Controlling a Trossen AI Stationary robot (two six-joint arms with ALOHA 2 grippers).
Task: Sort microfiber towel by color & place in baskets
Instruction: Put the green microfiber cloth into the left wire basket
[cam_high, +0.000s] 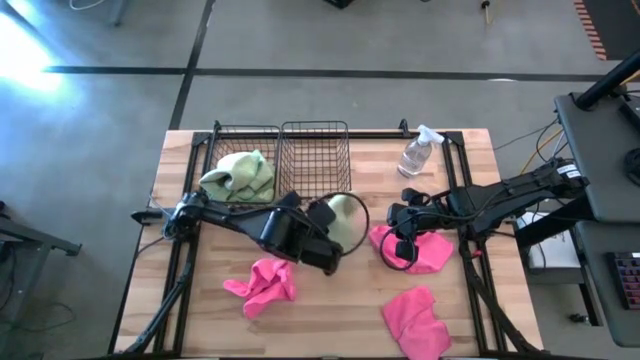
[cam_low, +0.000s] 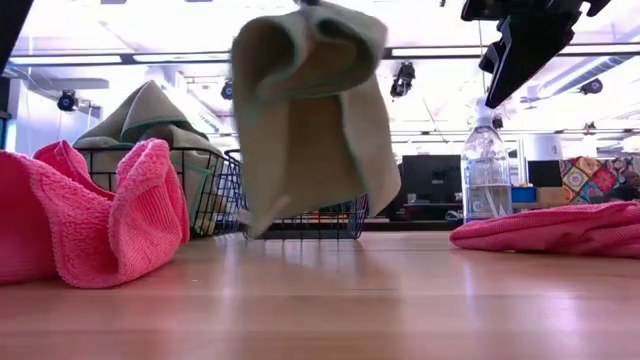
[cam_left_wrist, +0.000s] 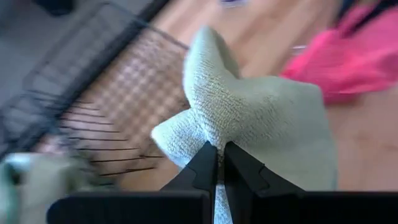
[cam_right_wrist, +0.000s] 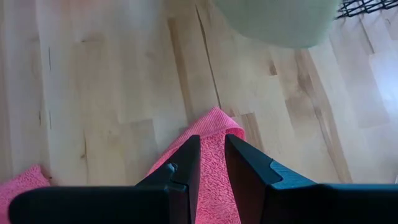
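High view: left pincer (cam_high: 328, 243) clamped tight on a light green towel (cam_high: 345, 218), carried clear of the bench (cam_high: 470, 160) near its middle. The two black baskets (cam_high: 280, 150) sit side by side at the bench's far edge. Left basket (cam_high: 222, 140) already has a green towel (cam_high: 240, 175) in it; right basket (cam_high: 315, 150) looks empty. From the left pincer the green-holding basket lies at about 10 o'clock, the empty one at about 12, nearer. Key relation in my judgement: the held green needs to go straight ahead into the empty basket. Right pincer (cam_high: 402, 240) hangs over a pink towel (cam_high: 425, 250) at 3 o'clock from the left pincer. Two more pink towels at bench front (cam_high: 262, 283) (cam_high: 418, 318). Spray bottle (cam_high: 418, 152) at the far right of the baskets, not part of the sort

Low view: green towel hangs in the air, long axis vertical, bottom edge well off the bench, baskets behind it

Left wrist view: both fingers (cam_left_wrist: 202, 165) pressed together on a bunched fold of the green towel; basket grid lies beyond the cloth

Right wrist view: right pincer's fingers (cam_right_wrist: 186, 158) stand partly apart, holding nothing, straddling the pink towel's pointed corner just below; the right arm is the nearer one for that pink
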